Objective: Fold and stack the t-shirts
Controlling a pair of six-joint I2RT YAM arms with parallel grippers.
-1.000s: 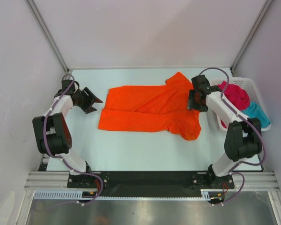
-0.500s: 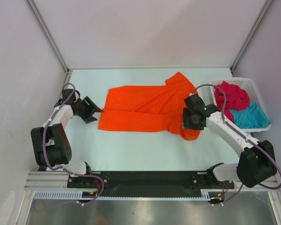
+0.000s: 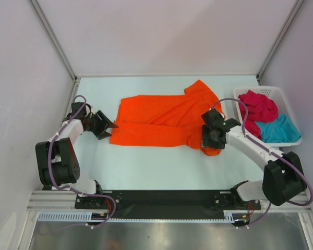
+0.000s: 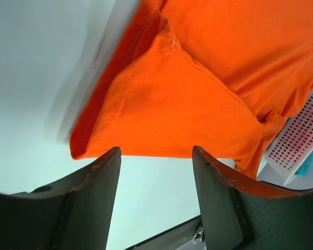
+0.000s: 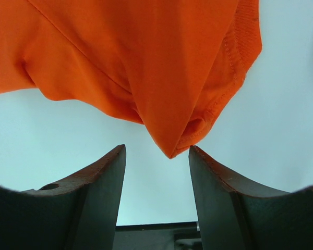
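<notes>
The orange t-shirt (image 3: 161,122) lies spread across the middle of the table, partly folded, its hem to the left. My left gripper (image 3: 110,126) is low at the shirt's near-left corner. It stands open (image 4: 156,153), and the folded orange hem (image 4: 198,78) lies just past its fingertips. My right gripper (image 3: 207,141) hangs open over the shirt's near-right corner. In the right wrist view the pointed tip of orange cloth (image 5: 170,151) reaches just between the fingertips of this gripper (image 5: 156,151). The red t-shirt (image 3: 258,107) and the teal t-shirt (image 3: 279,130) lie crumpled in the basket.
A white lattice basket (image 3: 271,89) stands at the right edge of the table, also in the left wrist view (image 4: 302,135). Frame posts and pale walls close in the back and sides. The black base rail (image 3: 167,198) runs along the near edge.
My right arm has swung from beside the basket forward and left, down to the shirt's near-right corner. My left gripper has edged right to the shirt's near-left corner.
</notes>
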